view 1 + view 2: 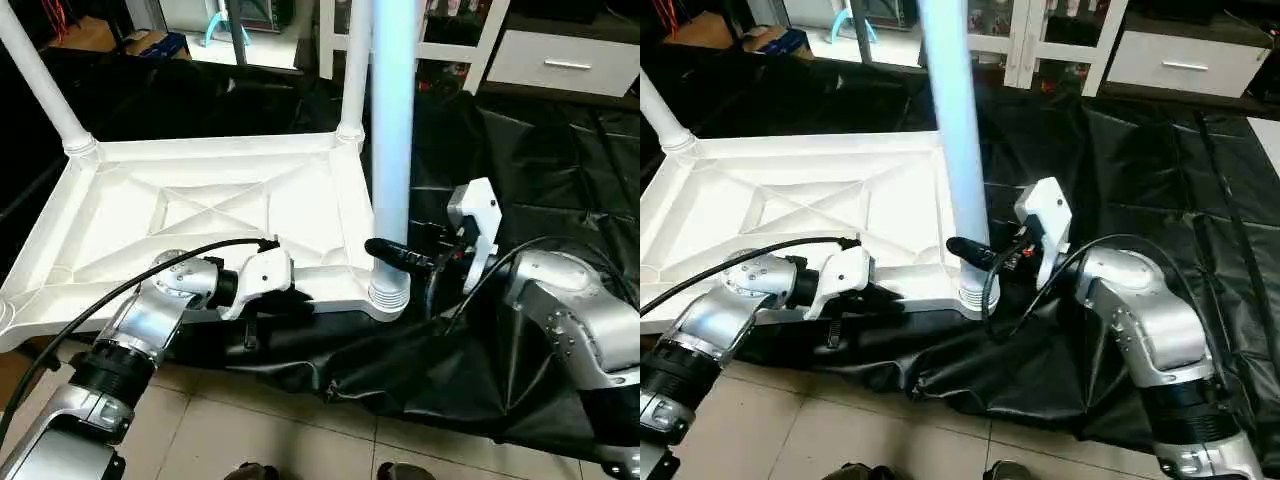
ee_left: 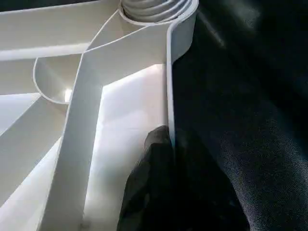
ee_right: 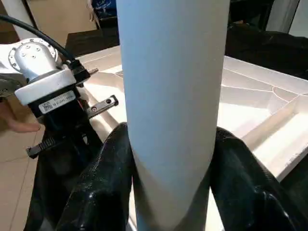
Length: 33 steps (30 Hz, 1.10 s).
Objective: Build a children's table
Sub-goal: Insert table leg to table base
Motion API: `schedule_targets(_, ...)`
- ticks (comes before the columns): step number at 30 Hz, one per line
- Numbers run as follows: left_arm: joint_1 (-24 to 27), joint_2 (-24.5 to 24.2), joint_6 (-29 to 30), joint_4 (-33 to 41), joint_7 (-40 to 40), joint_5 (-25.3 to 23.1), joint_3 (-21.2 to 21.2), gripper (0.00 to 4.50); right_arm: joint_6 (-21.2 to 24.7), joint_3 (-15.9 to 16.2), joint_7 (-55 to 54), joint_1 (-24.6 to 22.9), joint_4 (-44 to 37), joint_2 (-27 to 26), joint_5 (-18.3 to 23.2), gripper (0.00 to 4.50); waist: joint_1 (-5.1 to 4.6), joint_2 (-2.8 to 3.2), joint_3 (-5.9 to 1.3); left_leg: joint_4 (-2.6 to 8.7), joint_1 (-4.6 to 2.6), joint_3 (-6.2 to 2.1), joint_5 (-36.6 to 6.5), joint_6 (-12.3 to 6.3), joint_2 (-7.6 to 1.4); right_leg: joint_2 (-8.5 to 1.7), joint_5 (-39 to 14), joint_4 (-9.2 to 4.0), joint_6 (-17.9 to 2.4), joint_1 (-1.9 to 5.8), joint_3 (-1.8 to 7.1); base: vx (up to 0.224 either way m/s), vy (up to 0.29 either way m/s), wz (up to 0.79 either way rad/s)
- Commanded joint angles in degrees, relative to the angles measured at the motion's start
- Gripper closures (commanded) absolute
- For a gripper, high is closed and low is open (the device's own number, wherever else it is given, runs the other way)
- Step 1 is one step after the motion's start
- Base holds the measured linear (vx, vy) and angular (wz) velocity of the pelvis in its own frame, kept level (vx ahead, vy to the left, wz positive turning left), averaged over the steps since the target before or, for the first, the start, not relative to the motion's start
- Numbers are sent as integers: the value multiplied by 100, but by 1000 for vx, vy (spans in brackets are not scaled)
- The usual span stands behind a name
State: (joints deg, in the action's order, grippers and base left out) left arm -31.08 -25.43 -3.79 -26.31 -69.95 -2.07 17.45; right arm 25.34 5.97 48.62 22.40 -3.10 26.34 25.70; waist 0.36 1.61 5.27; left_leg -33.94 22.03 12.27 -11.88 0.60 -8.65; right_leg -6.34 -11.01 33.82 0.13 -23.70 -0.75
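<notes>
The table top lies upside down on a black sheet spread over a work table, its X-ribbed underside facing up. From the head views, two legs stand in the far corner sockets, one at the far left and one at the far right, and a third leg stands upright in the near right socket. The right end effector closes its two black fingers around this third leg just above its ribbed base; the right wrist view shows those fingers pressed against either side of the tube. The left end effector is clamped shut on the top's near rim, a pinch the left wrist view shows up close, with one finger inside the rim wall. A white cabinet stands beyond the sheet.
</notes>
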Motion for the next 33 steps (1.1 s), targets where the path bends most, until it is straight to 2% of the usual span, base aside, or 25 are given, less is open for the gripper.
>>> schedule_targets(1, 129, 93, -30, -129, -12, -89, 238, 449, -11, 177, -59, -113, 173, -200, -30, 266, -15, -40, -275, 497, -153, -168, -929, -358, -433, -192, -386, -319, -1559, 183, 154, 0, 0, 0)
schedule_targets(5, 131, 101, -30, -119, 9, -97, 237, 449, -83, -85, -439, -29, 464, -512, 7, 266, -22, -47, -276, 509, -163, -168, -966, -290, -433, -188, -427, -321, -1558, 177, 154, 0, 0, 0)
schedule_targets(11, 167, 80, -34, -79, 30, -93, 218, 449, -101, -254, -401, -227, 541, -410, -30, 266, -11, -51, -275, 505, -157, -162, -925, -332, -431, -194, -324, -314, -1539, 194, 157, 0, 0, 0)
schedule_targets(17, 188, 71, -40, -60, 54, -92, 203, 449, -120, -464, -324, -558, 394, -222, 2, 266, 3, -56, -274, 511, -169, -160, -963, -359, -438, -192, -431, -329, -1502, 186, 154, 0, 0, 0)
schedule_targets(19, 188, 74, -43, -62, 60, -90, 199, 449, -155, -573, -317, -744, 314, -129, 30, 266, 23, -51, -277, 512, -192, -152, -972, -362, -447, -193, -430, -340, -1486, 183, 159, 0, 0, 0)
schedule_targets(27, 141, 101, -74, -144, 80, -103, 197, 449, -252, -955, -367, -1335, 51, 29, 132, 266, 89, -68, -284, 502, -184, -143, -747, -508, -443, -200, -238, -334, -1482, 206, 150, 0, 0, 0)
schedule_targets(28, 137, 103, -67, -138, 85, -100, 201, 449, -246, -994, -387, -1420, 9, 52, 153, 266, 104, -28, -288, 503, -188, -151, -751, -502, -444, -205, -261, -331, -1473, 208, 147, 0, 0, 0)
schedule_targets(30, 130, 108, -61, -136, 91, -100, 207, 449, -253, -1045, -419, -1613, -95, 82, 176, 266, 107, -57, -284, 509, -184, -146, -825, -494, -446, -203, -326, -350, -1454, 206, 149, 0, 0, 0)
schedule_targets(33, 129, 117, -60, -141, 91, -100, 211, 449, -263, -1000, -410, -1796, -228, 124, 136, 266, 100, -48, -270, 530, -183, -159, -980, -438, -448, -203, -550, -376, -1406, 202, 143, 0, 0, 0)
